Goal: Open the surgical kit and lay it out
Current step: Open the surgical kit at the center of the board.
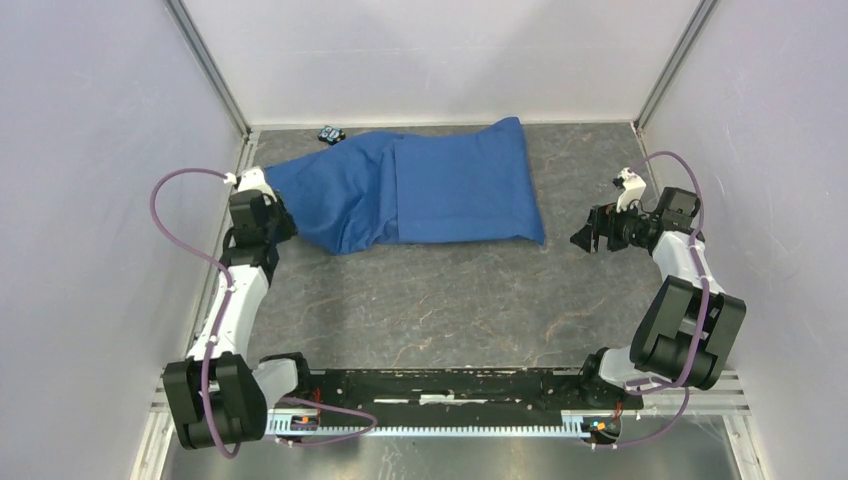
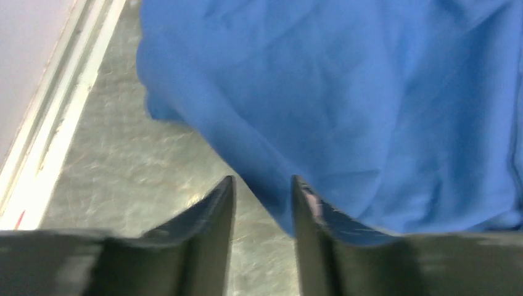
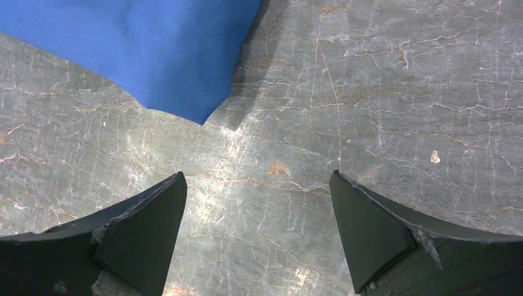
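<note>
Blue cloth wrap (image 1: 430, 190) lies partly open on the counter (image 1: 450, 300), upper middle of the top view. Left gripper (image 2: 262, 182) sits at the wrap's left end. Its jaws are a narrow gap apart, with the cloth edge right at the tips; can't tell if they touch it. Right gripper (image 3: 259, 179) is at frame right, near the wrap's lower-right corner but clear of it, jaws wide apart over bare counter.
</note>
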Robot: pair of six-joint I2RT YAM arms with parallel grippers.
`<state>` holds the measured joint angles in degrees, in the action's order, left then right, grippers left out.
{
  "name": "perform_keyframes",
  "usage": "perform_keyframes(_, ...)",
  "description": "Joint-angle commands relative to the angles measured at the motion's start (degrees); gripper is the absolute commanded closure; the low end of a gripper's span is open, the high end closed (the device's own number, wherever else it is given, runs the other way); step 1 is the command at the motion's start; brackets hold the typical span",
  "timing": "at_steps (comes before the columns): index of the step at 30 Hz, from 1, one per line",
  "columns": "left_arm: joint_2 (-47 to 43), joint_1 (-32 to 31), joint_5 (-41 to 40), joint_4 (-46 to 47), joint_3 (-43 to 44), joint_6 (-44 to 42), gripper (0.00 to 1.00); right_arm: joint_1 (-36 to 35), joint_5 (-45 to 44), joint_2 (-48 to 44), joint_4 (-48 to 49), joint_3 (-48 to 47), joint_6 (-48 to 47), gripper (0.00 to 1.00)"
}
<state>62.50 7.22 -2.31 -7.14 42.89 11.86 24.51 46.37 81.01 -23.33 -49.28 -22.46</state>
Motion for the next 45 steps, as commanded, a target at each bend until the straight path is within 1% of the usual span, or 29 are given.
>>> perform_keyframes(1,-1.58,1.25,-7.62,-3.25,0.70,-9.69,0.37,0.29,-0.09,-0.21,-0.40,0.04,-1.27,0.06)
perform_keyframes(2,-1.58,1.26,-9.33,-4.01,1.03,-10.94,0.23,0.27,-0.09,-0.30,-0.41,0.06,-1.20,0.06)
perform_keyframes(3,-1.66,1.31,-10.74,-4.12,0.99,-11.74,0.14,0.27,0.01,-0.33,-0.40,-0.02,-1.06,0.06)
perform_keyframes(5,-1.38,1.58,-14.41,-3.17,0.71,-14.79,0.01,0.27,0.28,-0.41,-0.40,-0.48,-0.71,0.06)
perform_keyframes(8,-0.47,2.63,-17.58,-3.38,1.93,-16.53,0.00,-0.38,0.22,-0.58,-0.69,-2.00,-0.33,0.06)
perform_keyframes(13,-1.70,3.72,-16.16,-2.60,5.81,-17.32,0.00,-4.46,-1.83,-2.13,-0.38,-6.51,-0.07,0.05)
perform_keyframes(15,-0.89,3.76,-13.28,-2.35,8.24,-16.99,0.00,-7.43,-3.45,-2.98,0.99,-8.20,0.31,0.05)
perform_keyframes(18,5.42,3.76,-11.17,-5.59,14.94,-15.08,0.00,-14.64,-6.87,-3.05,1.74,-10.93,-1.52,0.05)
perform_keyframes(20,11.60,3.78,-9.63,-10.17,20.33,-13.15,0.00,-19.68,-9.98,-3.22,3.57,-11.35,-3.11,0.05)
perform_keyframes(21,13.79,3.74,-7.88,-13.15,23.05,-12.49,0.00,-22.11,-12.00,-3.02,4.75,-11.47,-3.88,0.05)
perform_keyframes(23,16.96,3.77,-2.39,-18.10,27.03,-9.15,0.00,-29.67,-16.76,-2.36,5.99,-12.43,-6.83,0.05)
perform_keyframes(25,17.95,3.80,2.72,-21.32,28.89,-7.39,0.00,-36.69,-23.02,-1.05,6.92,-13.35,-10.02,0.05)
perform_keyframes(27,17.32,3.76,7.26,-23.12,29.22,-6.94,0.00,-45.73,-30.66,0.56,8.92,-13.60,-13.72,0.05)
perform_keyframes(30,15.93,3.80,9.80,-25.75,29.42,-7.88,0.00,-57.82,-43.41,4.00,12.35,-13.50,-19.68,0.06)
perform_keyframes(31,15.38,3.85,10.29,-26.47,29.44,-8.64,0.00,-60.90,-48.65,5.68,14.53,-13.36,-21.31,0.06)
perform_keyframes(33,14.13,3.79,11.40,-27.92,29.36,-9.78,0.00,-67.10,-55.59,9.24,17.30,-13.90,-24.02,0.07)
perform_keyframes(35,13.34,3.87,12.09,-28.98,29.35,-10.74,0.00,-71.65,-60.83,13.07,19.08,-15.59,-25.87,0.07)
perform_keyframes(40,12.63,3.83,11.12,-30.04,29.18,-11.67,0.00,-80.08,-69.95,21.25,23.62,-19.53,-29.27,0.08)
perform_keyframes(43,12.27,3.85,10.99,-30.13,29.17,-11.77,0.00,-83.67,-76.35,24.66,29.02,-19.20,-33.75,0.08)
perform_keyframes(45,12.14,3.85,11.25,-30.09,29.33,-11.77,0.00,-85.05,-78.69,26.77,30.40,-19.79,-35.26,0.08)
